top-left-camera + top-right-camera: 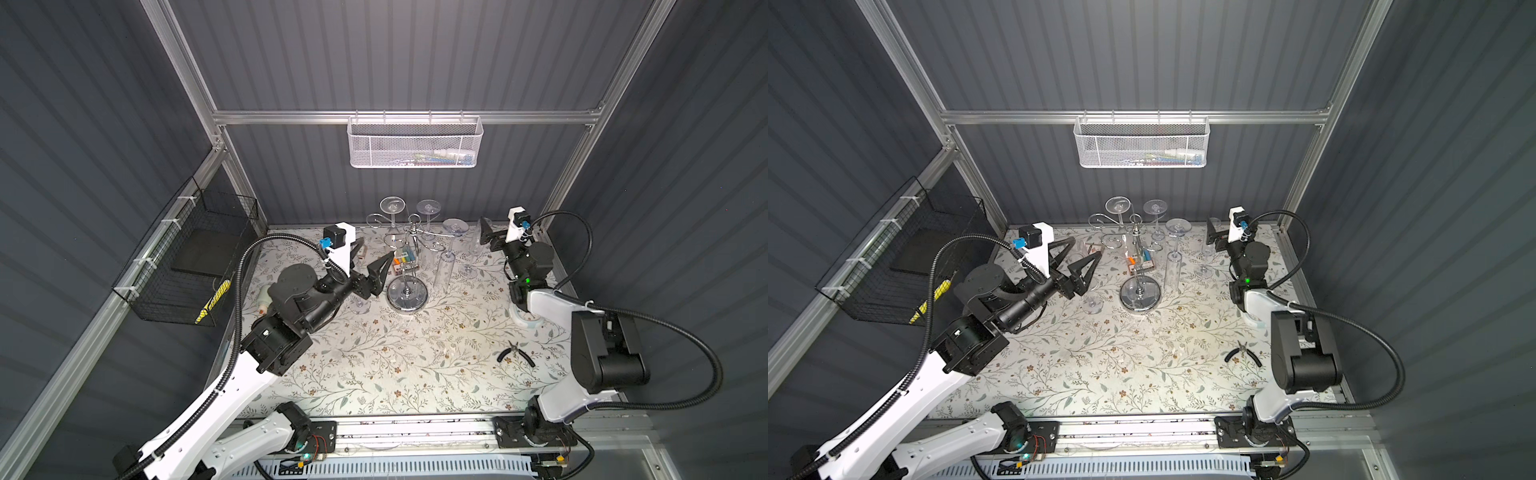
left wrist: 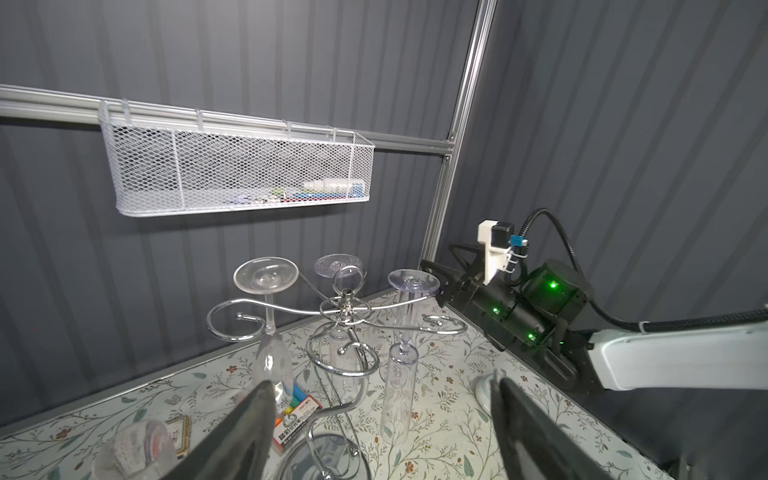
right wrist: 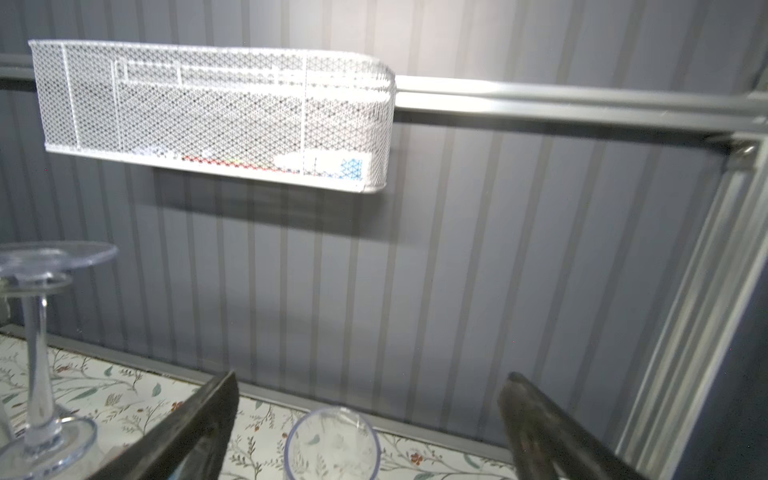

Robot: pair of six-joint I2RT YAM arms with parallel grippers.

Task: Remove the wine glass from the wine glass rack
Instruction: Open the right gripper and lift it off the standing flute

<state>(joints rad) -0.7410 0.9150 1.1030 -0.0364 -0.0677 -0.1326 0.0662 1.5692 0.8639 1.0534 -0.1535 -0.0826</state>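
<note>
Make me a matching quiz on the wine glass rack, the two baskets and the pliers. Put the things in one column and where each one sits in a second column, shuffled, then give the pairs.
Things
1. shiny chrome wire wine glass rack
2. white mesh basket
3. black wire basket
4. black-handled pliers

Places
A. lying flat on the floral table, right side
B. hung high at the back
C. standing on the table, toward the back middle
D. fixed along the left side, above table level

Pairs: 1-C, 2-B, 3-D, 4-A
</note>
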